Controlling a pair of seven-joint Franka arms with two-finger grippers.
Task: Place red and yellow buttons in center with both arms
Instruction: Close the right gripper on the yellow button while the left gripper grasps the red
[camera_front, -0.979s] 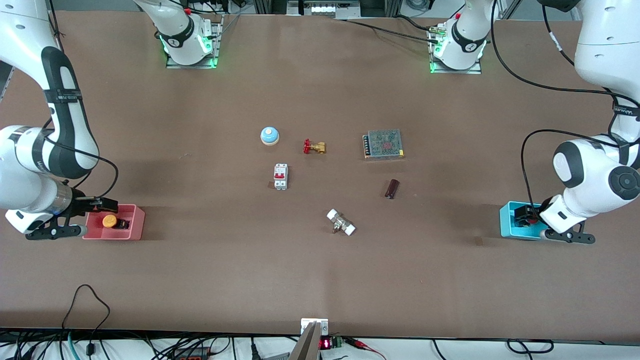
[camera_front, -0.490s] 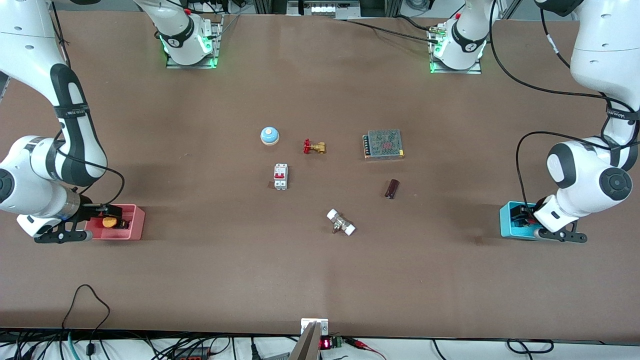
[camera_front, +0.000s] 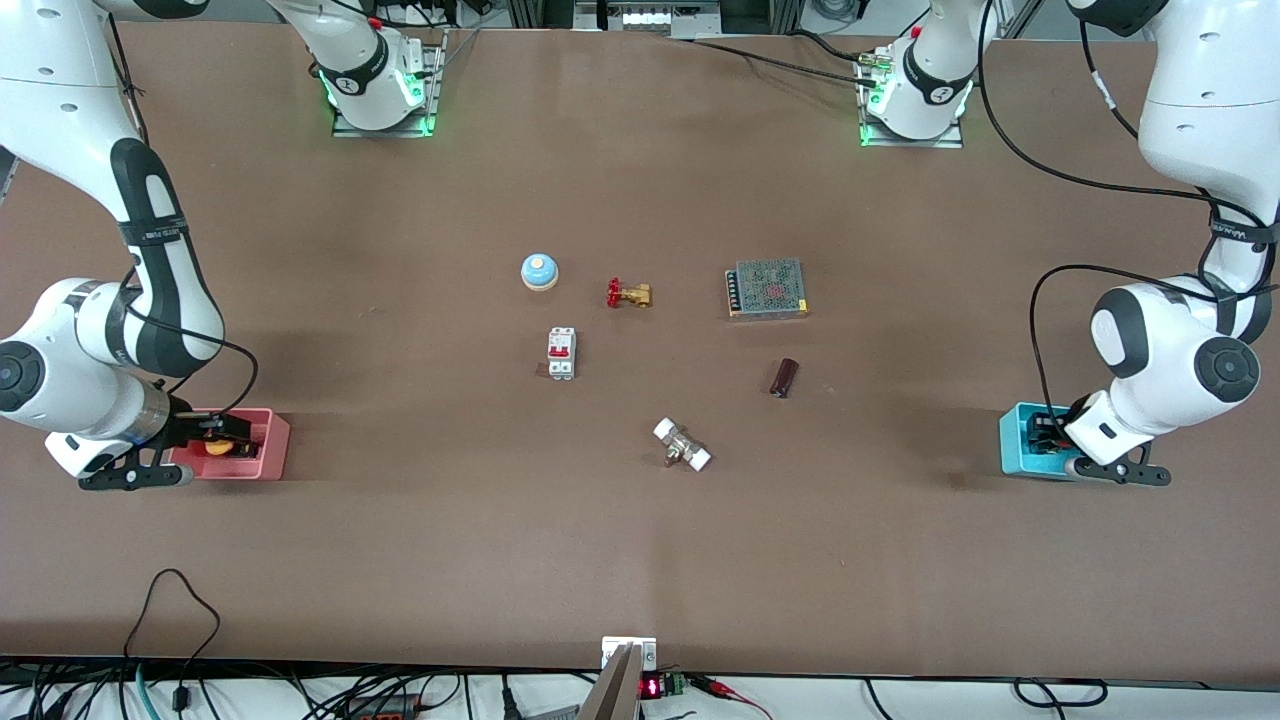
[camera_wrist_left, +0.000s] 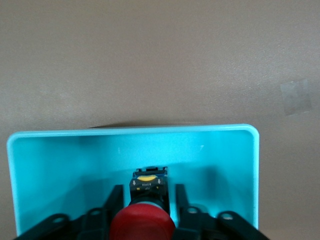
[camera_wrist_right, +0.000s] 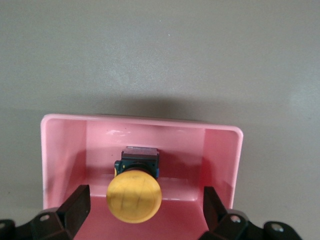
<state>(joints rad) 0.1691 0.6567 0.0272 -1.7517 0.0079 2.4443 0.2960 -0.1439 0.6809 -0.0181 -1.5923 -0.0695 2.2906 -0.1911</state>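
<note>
Right gripper (camera_wrist_right: 145, 210) in pink bin (camera_wrist_right: 222, 150), fingers apart astride yellow button (camera_wrist_right: 134, 197), pre-grasp. Left gripper (camera_wrist_left: 145, 220) in cyan bin (camera_wrist_left: 60, 160), fingers apart flanking red button (camera_wrist_left: 142, 226). Neither clamped; center (camera_front: 640, 380) awaits both.

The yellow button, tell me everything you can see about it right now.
The yellow button has a round, matte yellow-orange cap on a squat black body with a pale end plate. It lies on its side inside the pink bin at the right arm's end of the table. The right gripper is lowered into the bin, open, a finger on either side of the cap without touching it.
</note>
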